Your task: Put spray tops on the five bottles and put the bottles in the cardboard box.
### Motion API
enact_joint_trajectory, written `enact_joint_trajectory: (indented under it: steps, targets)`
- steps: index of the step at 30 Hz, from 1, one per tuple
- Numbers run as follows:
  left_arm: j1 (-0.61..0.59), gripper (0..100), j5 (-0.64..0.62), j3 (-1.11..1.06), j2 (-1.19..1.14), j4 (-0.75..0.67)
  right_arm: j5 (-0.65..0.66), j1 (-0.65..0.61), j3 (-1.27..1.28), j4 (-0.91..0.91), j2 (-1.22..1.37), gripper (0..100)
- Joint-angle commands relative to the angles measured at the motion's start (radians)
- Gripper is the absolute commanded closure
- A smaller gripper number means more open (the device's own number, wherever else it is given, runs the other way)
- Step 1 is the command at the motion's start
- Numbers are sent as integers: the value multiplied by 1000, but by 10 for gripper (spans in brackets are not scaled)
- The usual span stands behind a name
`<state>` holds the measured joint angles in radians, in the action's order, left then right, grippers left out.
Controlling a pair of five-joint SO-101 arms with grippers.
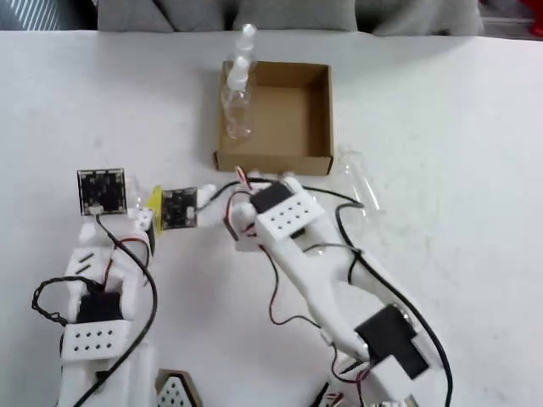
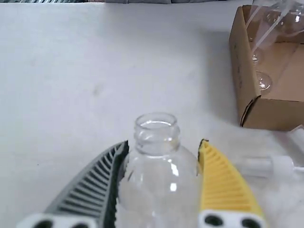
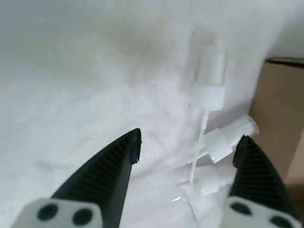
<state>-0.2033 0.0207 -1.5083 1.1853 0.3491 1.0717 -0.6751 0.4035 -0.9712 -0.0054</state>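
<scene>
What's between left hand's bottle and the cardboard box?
Left wrist view: beyond the bottle, a loose spray top on the table, short of the cardboard box.

High view overhead, wrist views low and close, all share cardboard box (image 1: pixel 273 159).

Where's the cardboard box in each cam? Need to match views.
High view: cardboard box in the upper centre of the picture.
Left wrist view: its corner and side wall beyond the bottle held in the left gripper.
Right wrist view: a brown wall beside the spray tops under the open right gripper.
Shared landmark: loose spray tops lying off the box's corner.
</scene>
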Motion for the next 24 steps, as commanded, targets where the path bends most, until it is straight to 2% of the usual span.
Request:
enact_joint_trajectory:
  steps: [1,12,21,24]
  targets:
    - [-12,910,11,26,25,2,23,-19,-132,-7,59,708]
    - [-13,910,12,11,25,-32,17,-2,-370,-8,352,711]
    - [-15,910,12,11,25,-32,17,21,-440,-13,473,714]
    - [-15,910,12,11,25,-32,17,24,-483,-62,499,779]
